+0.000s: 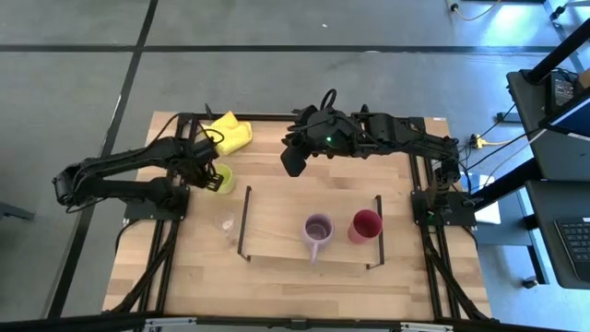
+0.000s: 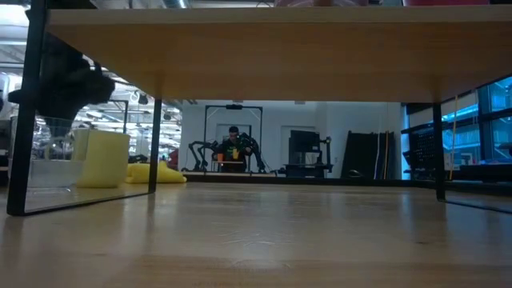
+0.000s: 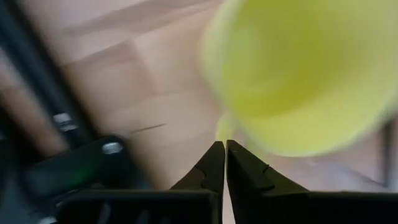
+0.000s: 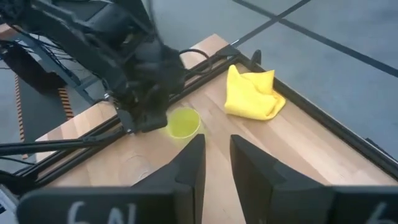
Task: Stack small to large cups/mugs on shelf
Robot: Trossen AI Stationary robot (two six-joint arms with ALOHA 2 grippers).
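Note:
The yellow-green mug (image 1: 222, 178) stands left of the shelf (image 1: 277, 242), beyond the small clear glass (image 1: 226, 223), which rests on the tabletop. My left gripper (image 1: 206, 171) is at the mug's left side, shut and empty. The mug fills the left wrist view (image 3: 305, 68) and also shows in the low view (image 2: 101, 158). The purple mug (image 1: 318, 229) and the red cup (image 1: 365, 225) stand side by side on the shelf board. My right gripper (image 1: 293, 161) hovers open and empty beyond the shelf's far edge. My left gripper holds nothing between its two fingertips. The fingers come in from the table's left, slanting down. The mug sits upright on the table.
A crumpled yellow cloth (image 1: 230, 134) lies at the table's far edge, beyond the yellow-green mug. The shelf's black end frames (image 1: 244, 221) stand upright at both short ends. The left half of the shelf board is bare wood.

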